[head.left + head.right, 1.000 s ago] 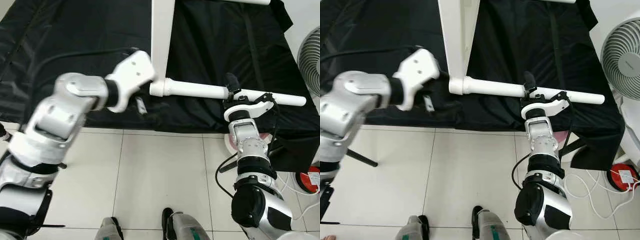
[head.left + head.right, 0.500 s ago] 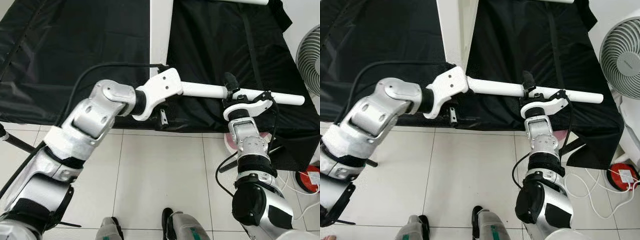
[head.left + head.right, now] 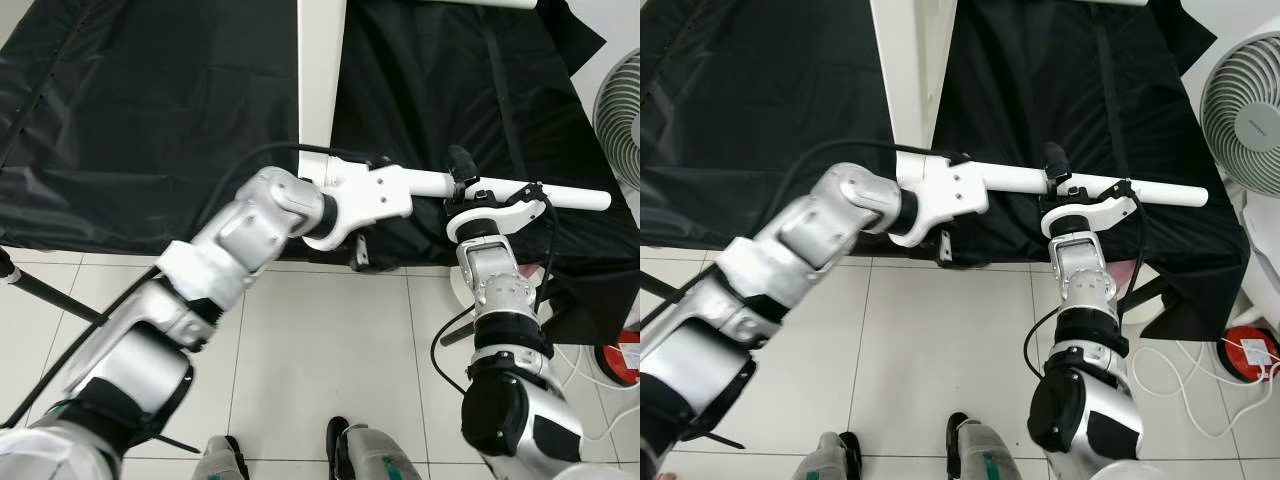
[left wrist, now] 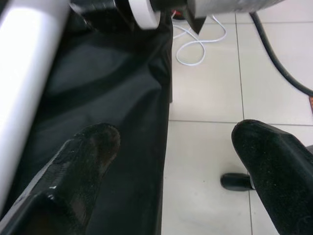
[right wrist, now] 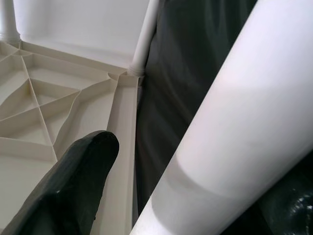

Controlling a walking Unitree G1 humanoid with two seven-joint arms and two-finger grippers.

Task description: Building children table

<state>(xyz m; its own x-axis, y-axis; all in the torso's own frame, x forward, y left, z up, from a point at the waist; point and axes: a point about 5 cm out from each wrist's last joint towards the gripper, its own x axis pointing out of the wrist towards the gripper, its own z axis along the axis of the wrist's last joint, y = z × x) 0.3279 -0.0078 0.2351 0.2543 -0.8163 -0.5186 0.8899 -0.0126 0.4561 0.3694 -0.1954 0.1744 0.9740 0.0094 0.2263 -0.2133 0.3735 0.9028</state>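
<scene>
table leg: a long white tube (image 3: pixel 560 194) is being held level above the near edge of the black cloth (image 3: pixel 150 120), running from the middle of the scene out to the right.
table top: a white moulded slab (image 5: pixel 58 93) with ribs on its underside is being shown standing on edge in the right wrist view; its narrow edge (image 3: pixel 322 70) is being seen rising at the far middle, with two legs (image 5: pixel 144 41) already seated in corner sockets.
right gripper: the right gripper (image 3: pixel 462 178) is being kept clamped around the tube near its middle, one finger (image 5: pixel 73 181) being seen on one side of it and the other at the frame's corner.
left gripper: the left gripper (image 4: pixel 171 161) is being held with its fingers (image 4: pixel 83 161) spread wide and empty, just beside the tube's left end, near where that end is meeting the slab.
handling: the tube is being judged light, stiff and smooth, so likely to slip or turn in a loose grasp; it is best being taken near its socket end, where it can be steered.
risk: a long lever is being made by the free right end, so a slight twist is being judged enough to throw the joint off line.
surroundings: a fan (image 3: pixel 1245 110) is being seen at the far right, a white cable (image 3: pixel 1180 385) lying on the tiled floor (image 3: pixel 320 370).
</scene>
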